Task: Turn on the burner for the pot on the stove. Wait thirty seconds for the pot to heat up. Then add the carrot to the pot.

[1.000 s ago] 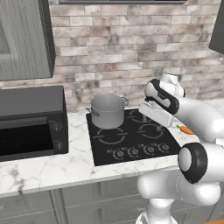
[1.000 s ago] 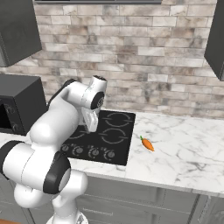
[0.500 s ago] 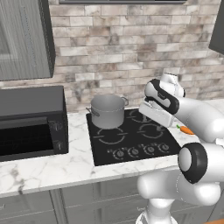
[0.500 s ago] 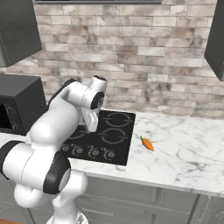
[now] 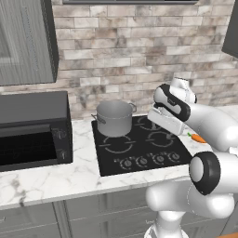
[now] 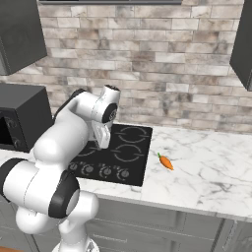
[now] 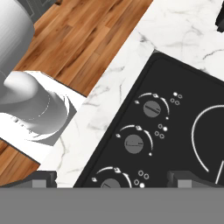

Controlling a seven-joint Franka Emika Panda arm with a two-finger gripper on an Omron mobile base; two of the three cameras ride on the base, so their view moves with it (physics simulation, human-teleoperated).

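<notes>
While the gripper hangs above the front of the stove, its two dark fingertips stand spread wide apart with nothing between them. Below it in the hand view lie three round knobs in a row along the stove's front edge, each ringed by a thin white arc with small dots beside it, and none is touched. Beside that edge runs the white marble table, and beyond it the wooden floor.

From the left base view, the row of knobs sits nearest, then the white ring markings on the black glass. The pot stands upright on the rear left ring, grey and brushed, with a small loop handle on each side. The white arm's hand hovers over the right half of the stove, apart from the pot.

The carrot lies flat on the table just right of the stove, well apart from the pot. A black microwave sits on the table to the left, and a brick wall closes the scene behind.
</notes>
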